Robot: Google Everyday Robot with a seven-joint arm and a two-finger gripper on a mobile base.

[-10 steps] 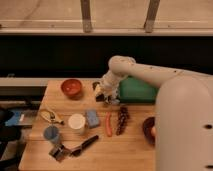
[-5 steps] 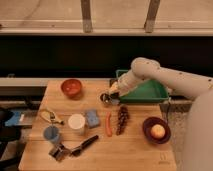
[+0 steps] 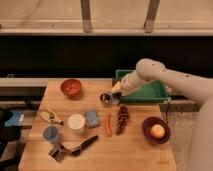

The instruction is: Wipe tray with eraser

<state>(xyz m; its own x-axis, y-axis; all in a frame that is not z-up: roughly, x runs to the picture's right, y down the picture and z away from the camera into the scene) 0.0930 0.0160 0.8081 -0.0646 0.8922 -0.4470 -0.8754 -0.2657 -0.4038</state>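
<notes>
The green tray [image 3: 150, 93] stands at the back right of the wooden table, and my forearm lies across its left half. My gripper [image 3: 107, 98] hangs well above the table just left of the tray's near-left corner, and it is shut. It shows as a yellowish piece. It holds the eraser, the dark piece between its fingers.
An orange-red bowl [image 3: 71, 87] sits at the back left. In front of the gripper lie grapes [image 3: 121, 119], an orange stick [image 3: 108, 125], a light-blue block [image 3: 92, 118] and a white cup [image 3: 76, 123]. A dark bowl with a fruit [image 3: 156, 130] is front right, a black-handled tool [image 3: 76, 147] front left.
The arm's bulky upper part has swung right and back, uncovering the tray and the fruit bowl. The gripper has moved right, up to the tray's left edge.
</notes>
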